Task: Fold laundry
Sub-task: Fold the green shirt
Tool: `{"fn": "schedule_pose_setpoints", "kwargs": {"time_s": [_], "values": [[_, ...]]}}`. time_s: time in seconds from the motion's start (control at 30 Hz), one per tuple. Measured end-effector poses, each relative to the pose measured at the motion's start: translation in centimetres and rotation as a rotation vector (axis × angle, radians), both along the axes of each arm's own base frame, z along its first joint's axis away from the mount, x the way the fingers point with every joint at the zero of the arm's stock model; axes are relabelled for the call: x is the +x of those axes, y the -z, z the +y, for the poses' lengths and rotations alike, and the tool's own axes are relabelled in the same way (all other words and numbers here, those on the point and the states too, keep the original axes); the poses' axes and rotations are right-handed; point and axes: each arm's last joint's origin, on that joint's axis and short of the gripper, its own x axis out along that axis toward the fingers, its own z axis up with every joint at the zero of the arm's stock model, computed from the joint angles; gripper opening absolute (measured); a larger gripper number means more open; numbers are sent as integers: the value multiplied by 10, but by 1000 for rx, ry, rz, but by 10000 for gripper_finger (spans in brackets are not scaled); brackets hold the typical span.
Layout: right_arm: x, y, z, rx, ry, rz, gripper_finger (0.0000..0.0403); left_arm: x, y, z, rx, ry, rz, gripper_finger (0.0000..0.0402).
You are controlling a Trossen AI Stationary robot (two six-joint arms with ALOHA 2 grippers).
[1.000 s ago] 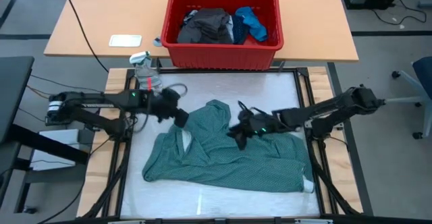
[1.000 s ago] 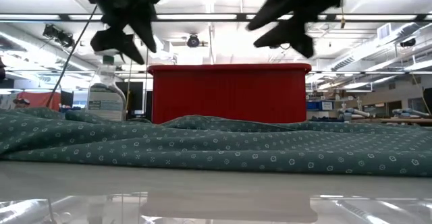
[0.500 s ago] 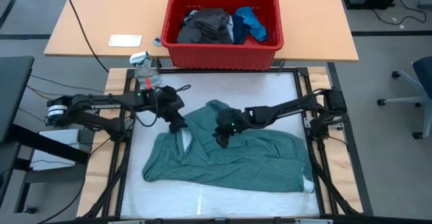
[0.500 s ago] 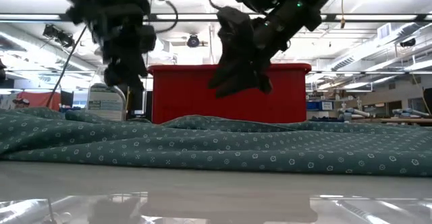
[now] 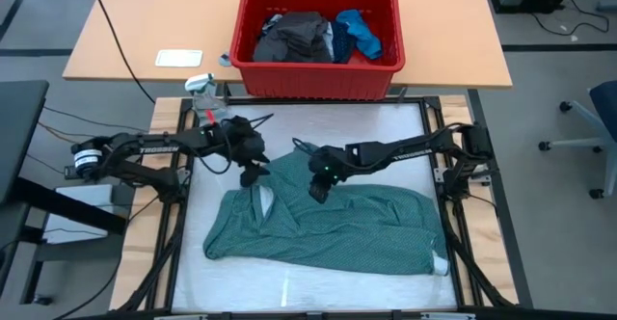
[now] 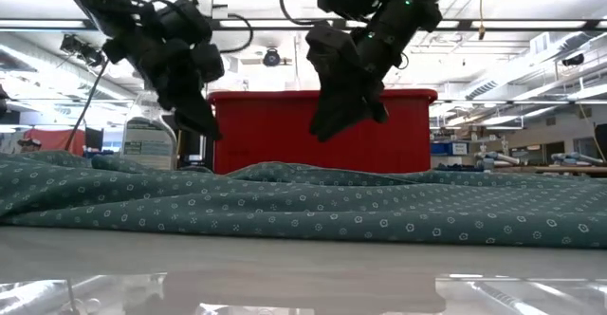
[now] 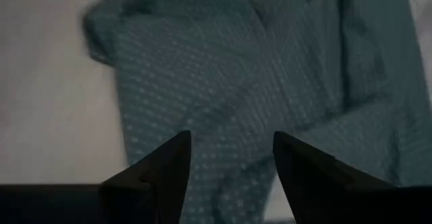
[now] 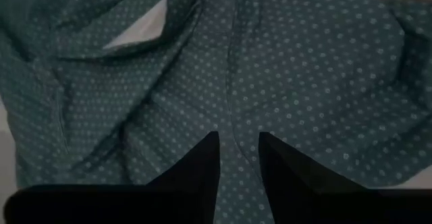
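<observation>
Meanwhile both claws [image 5: 254, 177] [image 5: 316, 192] hover open over the teal shirt [image 5: 337, 226]; red bin [image 5: 253, 71] holds garments [image 5: 294, 38].

1. light wood desk [image 5: 145, 31] behind work table, on grey floor [image 5: 559, 89].
2. blue chair [image 5: 603, 118] at right edge.
3. ceiling w/ long strip lights [image 6: 531, 23], open lab room.

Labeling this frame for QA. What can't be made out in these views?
- Shirt underside and folded-under sleeve, high view: covered by its own cloth.
- Clothes in the bin, low view: red wall hides them; high view shows only the top layer.
- Shirt's outline, both wrist views: cut off by the edges.
- Bottle label, low view: too small, partly behind the left tool.
- Whether the right tool touches cloth: high view too small.
</observation>
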Motion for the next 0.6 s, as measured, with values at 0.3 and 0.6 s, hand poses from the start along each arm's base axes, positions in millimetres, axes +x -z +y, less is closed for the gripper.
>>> {"fn": "schedule_pose_setpoints", "kwargs": {"time_s": [0.3, 0.6], "values": [[-1, 1, 4, 17, 75, 18, 80, 3, 6, -17, -90, 232, -2, 193], [-3, 2, 11, 26, 91, 33, 79, 0, 12, -20, 91, 255, 89, 192]]}}
